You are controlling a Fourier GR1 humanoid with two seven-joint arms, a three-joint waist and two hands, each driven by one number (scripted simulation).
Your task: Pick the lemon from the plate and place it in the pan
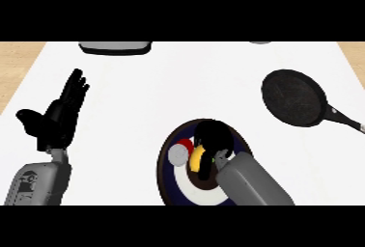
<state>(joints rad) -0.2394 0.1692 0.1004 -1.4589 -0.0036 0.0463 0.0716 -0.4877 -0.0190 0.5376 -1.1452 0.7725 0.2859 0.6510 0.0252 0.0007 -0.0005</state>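
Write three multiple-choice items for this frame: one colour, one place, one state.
1. What colour is the pan?
A. red
B. black
C. white

2. Where is the lemon?
A. in the pan
B. on the bare counter at the left
C. over the plate, under the right hand

3. How is the left hand?
A. open, fingers straight and up, holding nothing
B. curled round the lemon
C. pressing on the pan

Key:
1 B: the pan and its handle are black against the white counter.
2 C: yellow shows beside the curled right hand over the plate.
3 A: the left hand stands at the view's left, apart from everything.
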